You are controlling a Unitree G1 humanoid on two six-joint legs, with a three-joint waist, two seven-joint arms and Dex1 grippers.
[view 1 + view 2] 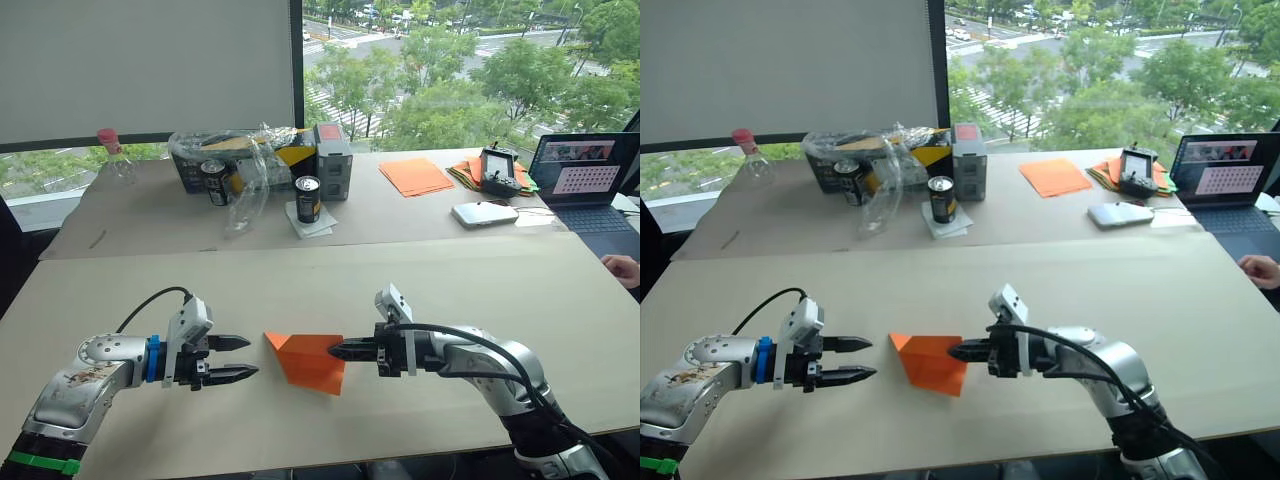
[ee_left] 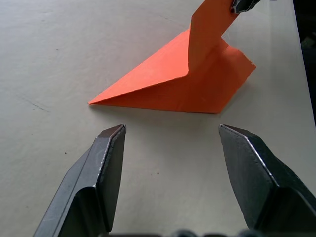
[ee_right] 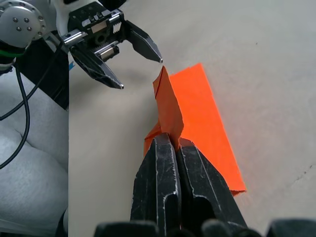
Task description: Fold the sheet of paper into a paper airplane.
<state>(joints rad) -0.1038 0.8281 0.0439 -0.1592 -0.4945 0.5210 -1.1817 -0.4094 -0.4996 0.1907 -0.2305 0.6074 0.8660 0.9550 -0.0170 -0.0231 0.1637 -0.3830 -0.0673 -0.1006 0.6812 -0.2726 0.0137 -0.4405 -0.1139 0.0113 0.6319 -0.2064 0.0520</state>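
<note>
1. The thin, creased, bright-orange sheet of paper [image 1: 308, 361] lies near the middle of the pale matte desk [image 1: 480, 290], between the two hands. It is already folded into a layered wedge whose point faces left.
2. The right hand [image 1: 336, 350] is closed, pinching an upright flap at the sheet's right side.
3. The left hand [image 1: 246, 357] is open and empty. It sits just left of the point, apart from the paper.
4. To fold well, bring the raised flap over evenly and align its edges before pressing.
5. Use the left hand to pin the lower layers; the smooth desk likely allows sliding.
</note>
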